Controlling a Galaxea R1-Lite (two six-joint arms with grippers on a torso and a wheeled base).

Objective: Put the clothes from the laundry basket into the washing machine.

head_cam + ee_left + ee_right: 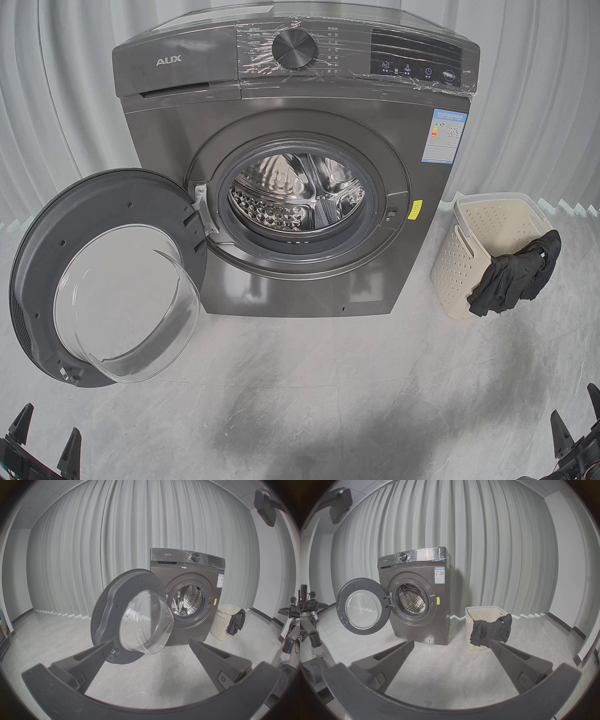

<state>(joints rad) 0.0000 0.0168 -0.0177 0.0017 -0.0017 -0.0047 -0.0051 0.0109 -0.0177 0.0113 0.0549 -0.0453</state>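
A grey front-loading washing machine (pixel 294 169) stands ahead with its round door (pixel 106 275) swung wide to the left and its steel drum (pixel 297 194) bare. To its right sits a cream perforated laundry basket (pixel 481 244), and a black garment (pixel 515 275) hangs over its front rim. My left gripper (pixel 44 437) is low at the near left, open and holding nothing. My right gripper (pixel 578 422) is low at the near right, also open, well short of the basket. The machine (pixel 187 595), basket (pixel 482 616) and garment (pixel 492 631) lie beyond the open fingers in both wrist views.
The open door (pixel 131 617) juts out over the pale marble-look floor (pixel 312 387) on the left. White pleated curtains (pixel 537 94) hang behind the machine. Open floor lies between me and the machine. A stand with equipment (pixel 290 630) stands off to one side.
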